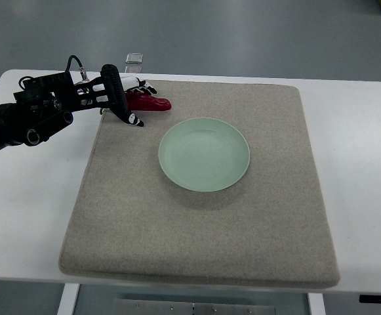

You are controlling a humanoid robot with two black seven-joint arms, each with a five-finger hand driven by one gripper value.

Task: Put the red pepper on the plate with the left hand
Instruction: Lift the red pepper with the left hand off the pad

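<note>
So the left hand (121, 95) sits up-left of the plate (204, 154), fingers still open by the stem end of the red pepper (149, 102), which pokes out rightward toward the plate's far-left side over the mat (197, 230). One pepper, one plate, one hand showing.

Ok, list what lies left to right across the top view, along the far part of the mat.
Left hand → red pepper → green plate, all on the grey mat.
</note>
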